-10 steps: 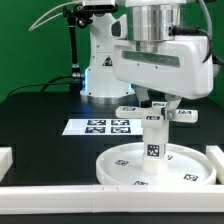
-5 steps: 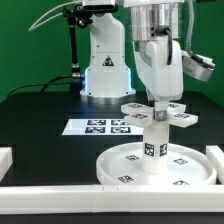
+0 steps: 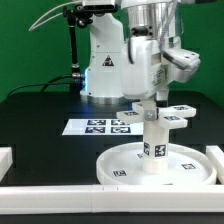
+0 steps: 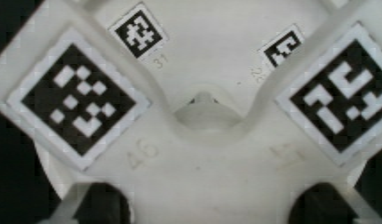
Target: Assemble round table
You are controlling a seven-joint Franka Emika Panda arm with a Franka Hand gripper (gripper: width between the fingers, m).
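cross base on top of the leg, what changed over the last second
The wrist and gripper have turned about their upright axis, and the cross-shaped base has turned with them atop the leg, as if being screwed on. The jaws are closed on it. The leg stayed upright on the round disc, and the marker board did not move, but the disc turned.

One large rimmed round disc (image 3: 158,166) lies near the front edge of the counter. One short thick cylinder leg (image 3: 153,142) stands upright on it. One small cross-shaped base (image 3: 160,116) sits atop that leg; in the wrist view it (image 4: 191,110) shows two tags. One marker board (image 3: 103,126) lies farther back. White border blocks: three visible, at the front edge (image 3: 60,198), the front-left corner (image 3: 5,158) and the right edge (image 3: 216,155). One gripper (image 3: 152,97).
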